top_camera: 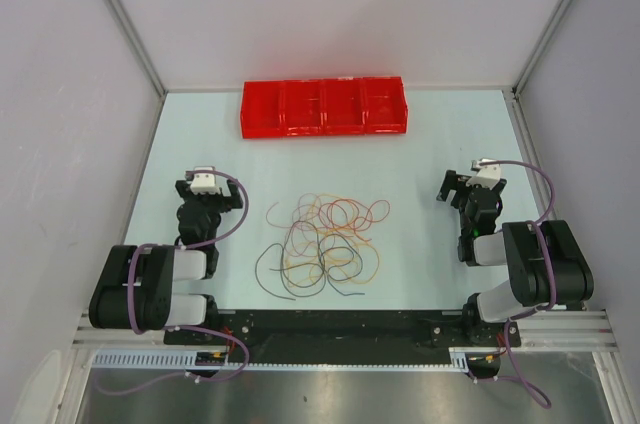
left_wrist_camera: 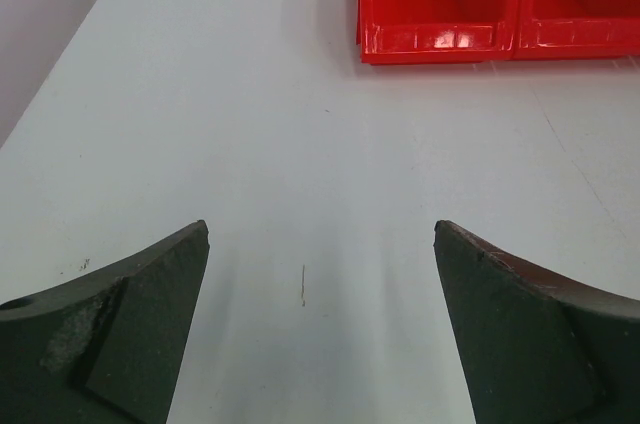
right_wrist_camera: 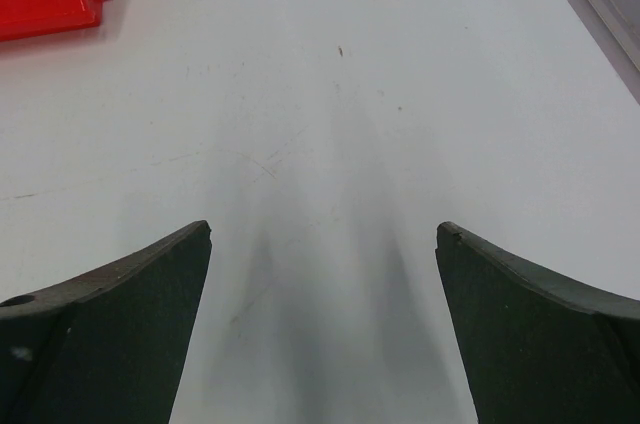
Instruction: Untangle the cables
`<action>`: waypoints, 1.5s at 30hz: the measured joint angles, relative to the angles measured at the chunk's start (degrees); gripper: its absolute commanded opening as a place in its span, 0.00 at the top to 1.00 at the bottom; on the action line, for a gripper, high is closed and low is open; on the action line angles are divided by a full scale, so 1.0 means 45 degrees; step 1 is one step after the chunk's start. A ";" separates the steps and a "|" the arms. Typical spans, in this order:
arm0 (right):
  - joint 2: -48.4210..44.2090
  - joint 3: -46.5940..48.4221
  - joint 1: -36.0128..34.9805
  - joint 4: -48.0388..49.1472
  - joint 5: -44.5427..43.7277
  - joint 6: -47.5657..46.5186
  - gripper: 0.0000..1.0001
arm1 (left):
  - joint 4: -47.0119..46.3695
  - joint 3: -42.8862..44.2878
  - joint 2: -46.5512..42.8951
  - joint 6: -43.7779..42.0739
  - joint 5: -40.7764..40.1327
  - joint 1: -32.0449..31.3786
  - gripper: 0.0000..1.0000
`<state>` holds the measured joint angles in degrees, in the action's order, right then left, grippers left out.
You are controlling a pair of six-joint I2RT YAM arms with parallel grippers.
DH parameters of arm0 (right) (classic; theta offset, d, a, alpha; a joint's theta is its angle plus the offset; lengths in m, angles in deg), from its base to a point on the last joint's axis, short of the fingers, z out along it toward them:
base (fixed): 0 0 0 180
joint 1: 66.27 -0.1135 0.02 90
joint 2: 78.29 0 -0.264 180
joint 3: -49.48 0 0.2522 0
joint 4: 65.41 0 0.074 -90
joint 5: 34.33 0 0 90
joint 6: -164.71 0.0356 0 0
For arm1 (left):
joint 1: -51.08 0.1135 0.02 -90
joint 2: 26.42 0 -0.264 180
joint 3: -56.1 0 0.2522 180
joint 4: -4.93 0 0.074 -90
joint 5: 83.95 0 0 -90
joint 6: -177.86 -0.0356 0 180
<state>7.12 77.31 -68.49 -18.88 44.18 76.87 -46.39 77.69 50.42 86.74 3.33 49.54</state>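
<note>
On the bench (top_camera: 420, 144) at left, we note the left tool (left_wrist_camera: 320, 234) released, gaping. Centre: the cables (top_camera: 325, 242), red, orange, yellow, dark, heaped in tangled loops between both tools. At right, the right tool (right_wrist_camera: 322, 234) released too.

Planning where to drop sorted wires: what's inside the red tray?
Nothing shows in the red tray: all four compartments look bare from above. The left wrist view hides the floor behind the front wall.

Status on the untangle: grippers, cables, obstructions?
Left gripper open, empty. Right gripper open, empty. Cables tangled in one pile between them, neither touching. Red bins at far edge, apart from the pile.
</note>
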 measured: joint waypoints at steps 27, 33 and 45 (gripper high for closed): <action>-0.0296 -0.0398 -0.1224 0.0787 -0.2744 -0.0146 0.00 | 0.4983 0.2093 -0.2244 0.0607 -0.1103 -0.0296 0.00; -0.0646 -0.0345 -0.1579 0.0369 -0.3468 -0.0248 0.00 | 0.9680 0.6795 -0.3789 0.3313 -0.1175 -0.0301 0.00; -0.6173 0.4886 0.0019 -0.6834 0.0019 0.3308 0.03 | 1.3804 0.5926 -0.2963 0.8733 0.2871 0.1530 0.00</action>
<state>-20.66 99.30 -68.40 -49.63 44.27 91.75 15.73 104.36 37.09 126.04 16.25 56.42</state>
